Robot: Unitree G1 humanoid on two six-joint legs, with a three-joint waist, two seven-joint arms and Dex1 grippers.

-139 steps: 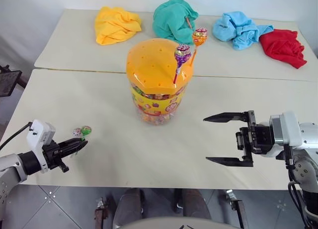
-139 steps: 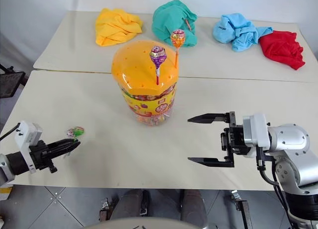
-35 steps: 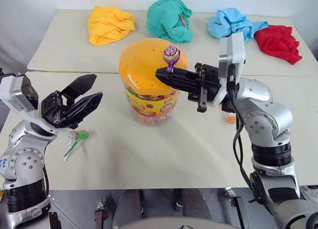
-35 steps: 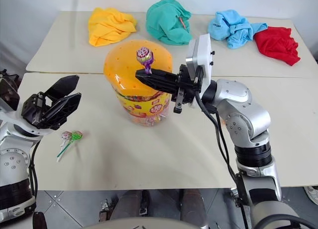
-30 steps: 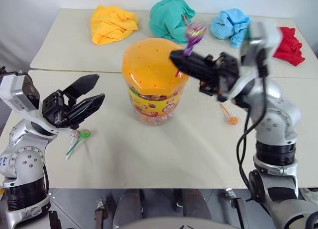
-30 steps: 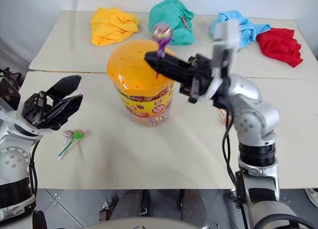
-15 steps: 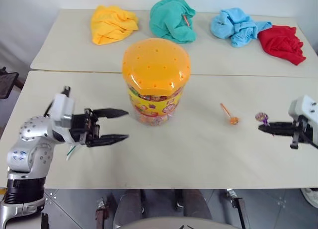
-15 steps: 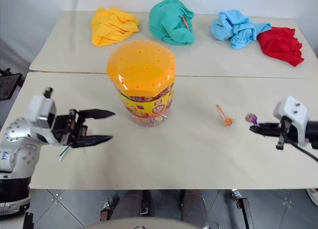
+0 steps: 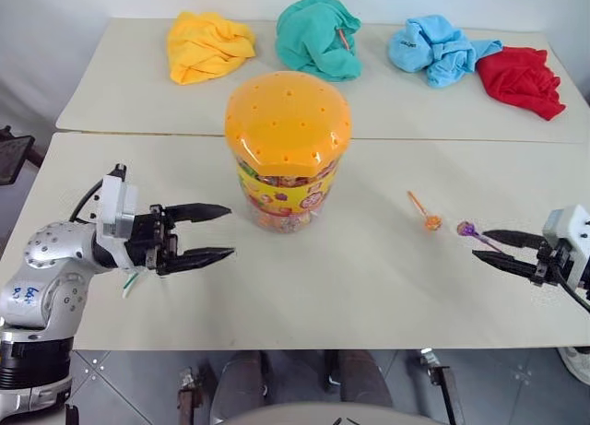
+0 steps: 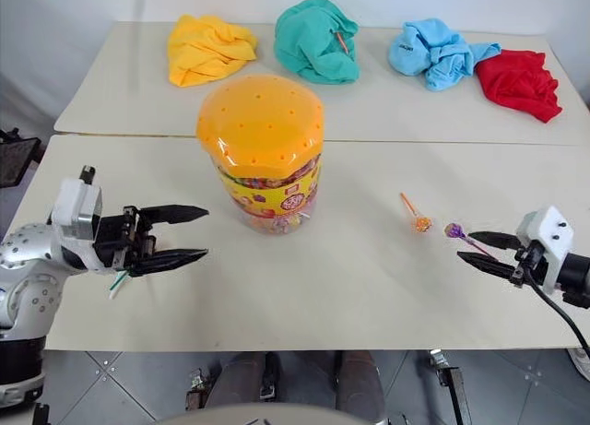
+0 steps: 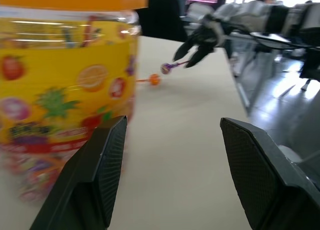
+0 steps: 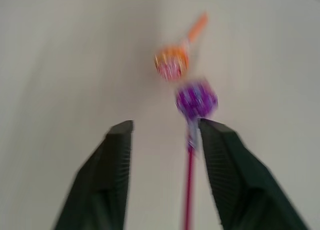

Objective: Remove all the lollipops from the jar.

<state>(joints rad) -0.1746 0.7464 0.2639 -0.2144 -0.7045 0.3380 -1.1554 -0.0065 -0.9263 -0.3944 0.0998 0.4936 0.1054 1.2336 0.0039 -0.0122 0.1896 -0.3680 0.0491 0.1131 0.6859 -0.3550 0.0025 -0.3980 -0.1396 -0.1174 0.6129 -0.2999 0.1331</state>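
Note:
The jar [image 9: 288, 148], a clear tub with a holed orange lid, stands mid-table with nothing stuck in its lid. On its right lies an orange lollipop [image 9: 430, 222]. Beside that is the purple-wrapped lollipop [image 9: 464, 229], its red stick [image 12: 189, 190] running back between the fingers of my right gripper [image 9: 479, 243], which is open; I cannot tell whether a finger still touches the stick. My left gripper [image 9: 229, 230] is open and level, just left of the jar, holding nothing. A green lollipop stick [image 9: 130, 283] pokes out beneath my left hand.
Four crumpled cloths lie on the far table: yellow [image 9: 207, 42], teal [image 9: 318, 33], blue [image 9: 433, 47] and red [image 9: 521, 79]. A seam [image 9: 138, 133] runs between the two tables behind the jar.
My right arm pulled the purple lollipop out of the lid, swung right and down to the table, and has just opened. My left gripper rose beside the jar.

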